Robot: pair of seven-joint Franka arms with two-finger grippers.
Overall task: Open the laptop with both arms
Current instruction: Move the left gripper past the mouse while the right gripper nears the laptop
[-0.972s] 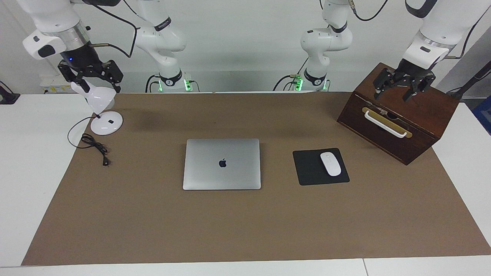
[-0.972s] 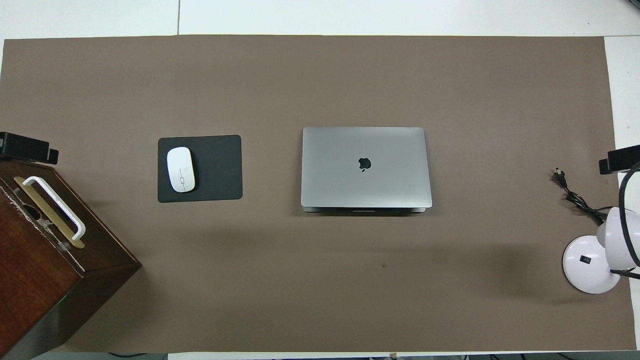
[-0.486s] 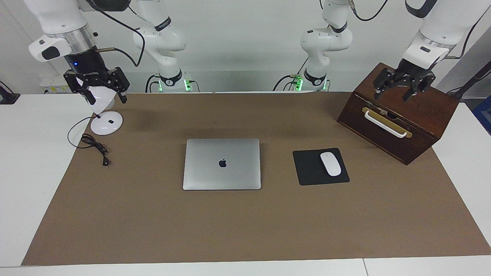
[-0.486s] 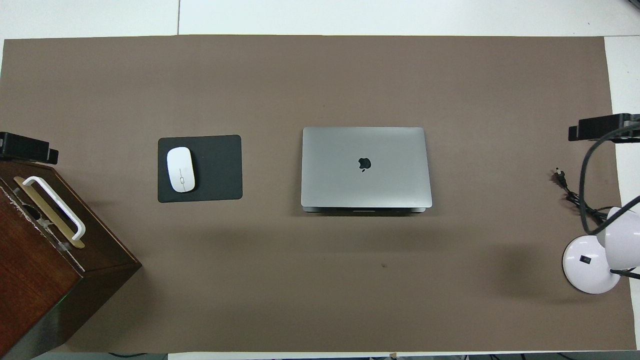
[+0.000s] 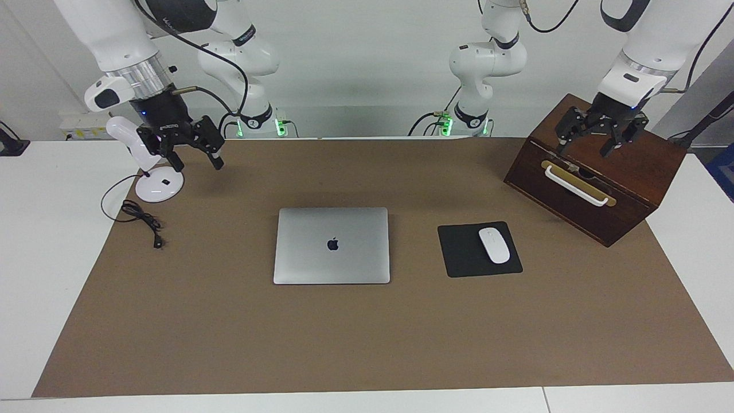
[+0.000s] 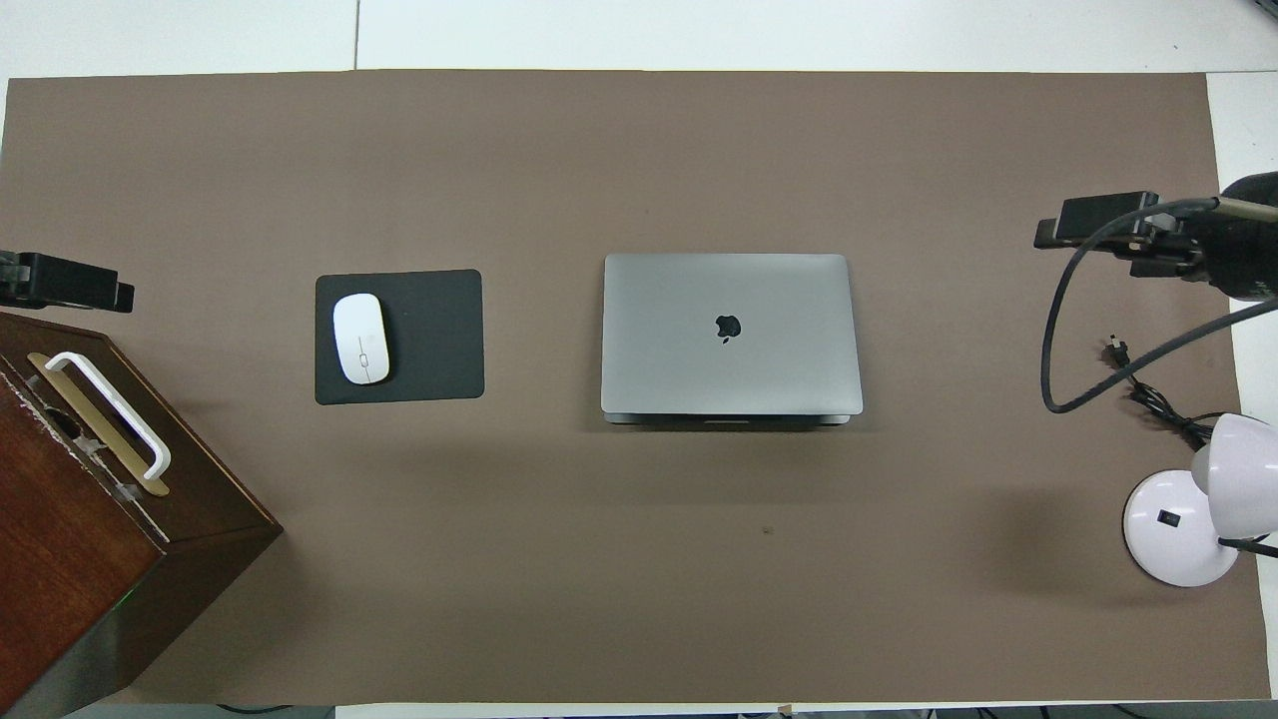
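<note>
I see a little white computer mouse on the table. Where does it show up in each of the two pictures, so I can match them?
Facing view: the white mouse lies right of centre, on the black mouse pad.
Overhead view: the same mouse lies left of centre, on that pad.
Shared landmark: the closed laptop beside the pad, mid-table.

laptop (image 5: 331, 245) silver, dark logo | mouse pad (image 5: 465, 251) black | mouse (image 5: 494, 245) white | mat (image 5: 367, 332) brown
</note>
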